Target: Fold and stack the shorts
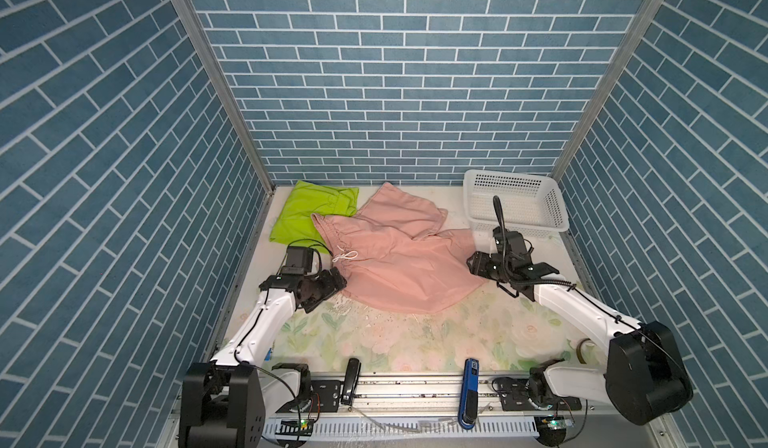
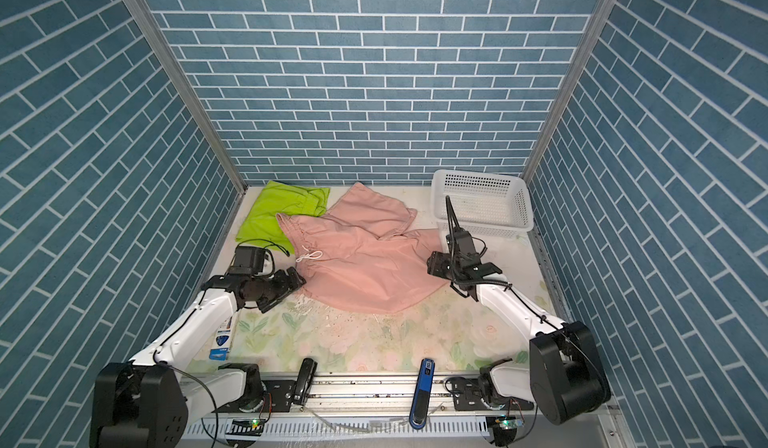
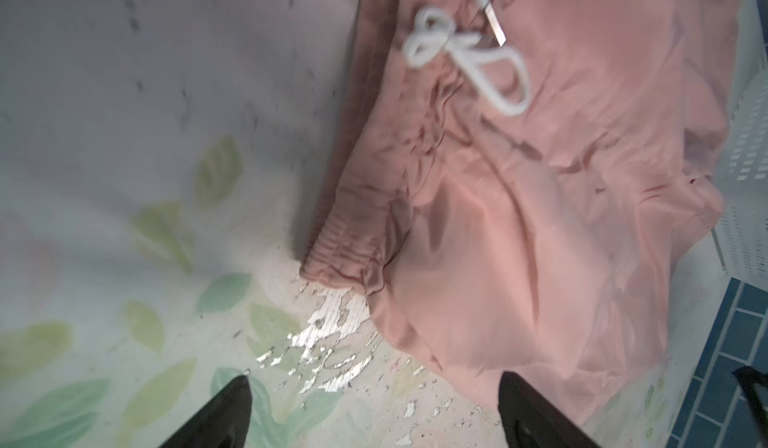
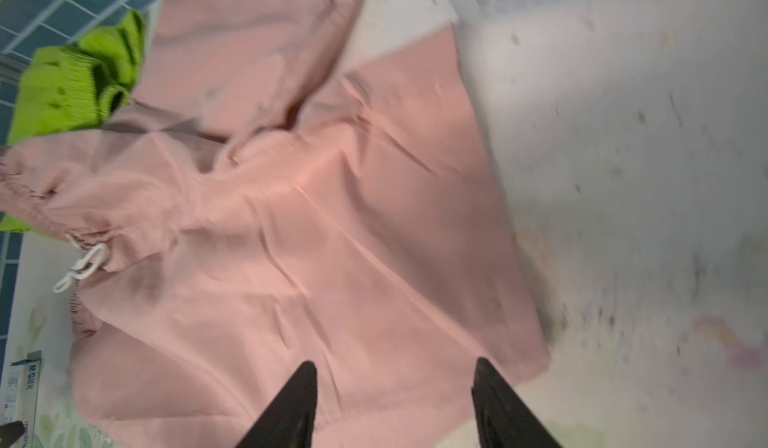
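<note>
While both arms reach in low over the floral-print tabletop (image 1: 415, 342), the dusty salmon-pink fabric shorts (image 1: 399, 267) lie spread mid-table, waistband twd the left side and legs twd the right, w/ a white drawstring (image 1: 345, 255) knotted at the gathered waistband. One pink leg runs back twd the rear wall. The other ends just beside the white perforated plastic basket (image 1: 519, 200) in the far right corner. The bright lime-green fabric shorts (image 1: 307, 213) sit folded in the far left corner, their near edge under the pink waistband.

Left gripper (image 3: 374, 377): jaws wide, nothing between them, one tip over bare table just beside the waistband's near corner, the other over the cloth's near edge.

Right gripper (image 4: 395, 360): jaws apart, narrower than the left's, holding nothing, above the pink leg's right edge. The tips are clear of the fabric.
</note>
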`<control>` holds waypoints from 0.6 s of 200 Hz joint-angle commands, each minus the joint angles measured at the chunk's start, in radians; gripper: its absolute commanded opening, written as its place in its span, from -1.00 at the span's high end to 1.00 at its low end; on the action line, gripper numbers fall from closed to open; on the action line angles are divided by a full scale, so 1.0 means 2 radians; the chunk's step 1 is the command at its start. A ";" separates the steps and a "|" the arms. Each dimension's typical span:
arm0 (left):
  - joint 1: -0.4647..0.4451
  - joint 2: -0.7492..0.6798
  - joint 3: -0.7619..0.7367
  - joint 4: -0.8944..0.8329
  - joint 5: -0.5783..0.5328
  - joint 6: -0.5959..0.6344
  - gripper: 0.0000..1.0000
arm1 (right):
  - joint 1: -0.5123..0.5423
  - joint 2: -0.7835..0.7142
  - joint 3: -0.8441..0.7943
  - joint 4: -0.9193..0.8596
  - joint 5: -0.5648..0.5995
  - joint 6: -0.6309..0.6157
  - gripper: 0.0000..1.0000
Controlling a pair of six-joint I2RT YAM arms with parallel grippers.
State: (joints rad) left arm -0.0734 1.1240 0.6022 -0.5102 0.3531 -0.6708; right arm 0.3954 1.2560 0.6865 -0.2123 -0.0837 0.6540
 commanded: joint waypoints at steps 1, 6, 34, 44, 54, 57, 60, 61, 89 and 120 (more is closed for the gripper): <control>-0.007 -0.015 -0.024 0.070 0.019 -0.052 -0.89 | 0.001 -0.039 -0.037 0.003 0.022 0.097 -0.21; -0.008 -0.016 -0.028 0.075 0.016 -0.054 -0.90 | 0.002 -0.047 -0.047 0.008 0.025 0.106 -0.21; -0.009 -0.003 -0.057 0.145 0.018 -0.080 -0.93 | 0.001 -0.077 -0.103 0.058 0.031 0.161 -0.21; -0.011 0.006 -0.070 0.176 0.020 -0.094 -0.94 | 0.002 -0.079 -0.119 0.080 0.032 0.174 -0.21; -0.014 0.016 -0.080 0.205 0.020 -0.105 -0.96 | 0.002 -0.077 -0.135 0.109 0.033 0.185 -0.21; -0.014 0.019 -0.082 0.213 0.019 -0.108 -0.96 | 0.002 -0.075 -0.140 0.117 0.035 0.188 -0.21; -0.015 0.023 -0.084 0.219 0.019 -0.110 -0.97 | 0.002 -0.073 -0.142 0.125 0.036 0.190 -0.21; -0.015 0.024 -0.084 0.221 0.020 -0.110 -0.97 | 0.002 -0.072 -0.143 0.128 0.036 0.190 -0.21; -0.019 0.051 -0.089 0.243 0.013 -0.112 -0.95 | 0.002 -0.038 -0.152 0.179 0.036 0.198 -0.21; -0.019 0.053 -0.090 0.247 -0.002 -0.105 -0.59 | 0.002 0.014 -0.169 0.261 0.035 0.217 -0.21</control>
State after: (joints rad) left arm -0.1051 1.2240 0.4374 -0.0437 0.3820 -0.8833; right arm 0.3958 1.2198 0.3771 0.1375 -0.0372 1.0122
